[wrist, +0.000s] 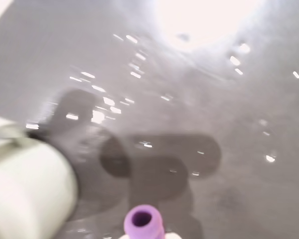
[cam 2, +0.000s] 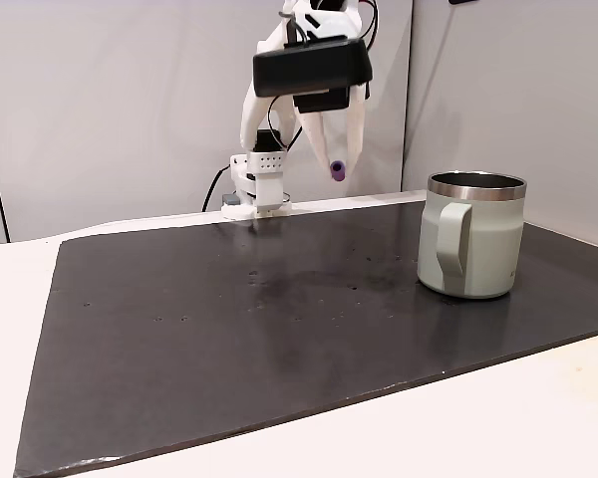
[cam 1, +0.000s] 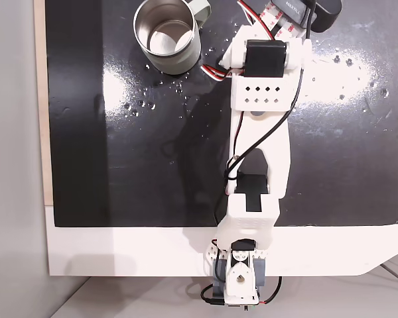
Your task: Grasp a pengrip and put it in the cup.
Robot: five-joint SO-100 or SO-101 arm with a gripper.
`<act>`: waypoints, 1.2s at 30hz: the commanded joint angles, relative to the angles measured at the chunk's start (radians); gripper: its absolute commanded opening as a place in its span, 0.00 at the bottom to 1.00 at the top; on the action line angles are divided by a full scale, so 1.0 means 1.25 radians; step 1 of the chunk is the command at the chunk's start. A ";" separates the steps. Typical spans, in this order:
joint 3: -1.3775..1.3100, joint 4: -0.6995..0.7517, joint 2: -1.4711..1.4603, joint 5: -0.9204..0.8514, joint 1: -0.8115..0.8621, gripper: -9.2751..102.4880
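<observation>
Above the dark mat, the pincer (cam 2: 336, 167) hangs with jaws closed on the pengrip (cam 2: 337, 170), well clear of the desk (cam 2: 538, 418). Grip's long axis runs roughly level; its open end faces the wrist camera. Cup (cam 2: 471, 235) stands upright to the right in that fixed view, well apart. Judgement: carry sideways over the rim, then release.

The arm (cam 1: 259, 152) is white printed plastic with black motor blocks, a perforated bracket near the cup (cam 1: 167, 36), and thin red, black and white cables trailing along its links.
</observation>
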 commanded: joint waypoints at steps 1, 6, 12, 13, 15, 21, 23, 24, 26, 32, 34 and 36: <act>-0.118 0.004 0.065 0.020 -0.010 0.08; -0.281 0.000 0.005 0.090 -0.036 0.08; -0.372 -0.034 -0.056 0.202 -0.074 0.08; -0.372 -0.042 -0.060 0.225 -0.082 0.08; -0.372 -0.047 -0.070 0.268 -0.101 0.08; -0.372 -0.045 -0.117 0.399 -0.152 0.08; -0.372 -0.053 -0.137 0.439 -0.162 0.08; -0.372 -0.056 -0.148 0.458 -0.164 0.08; -0.372 -0.070 -0.166 0.492 -0.172 0.08; -0.372 -0.150 -0.183 0.583 -0.191 0.08; -0.372 -0.183 -0.187 0.600 -0.201 0.08; -0.372 -0.204 -0.190 0.604 -0.214 0.08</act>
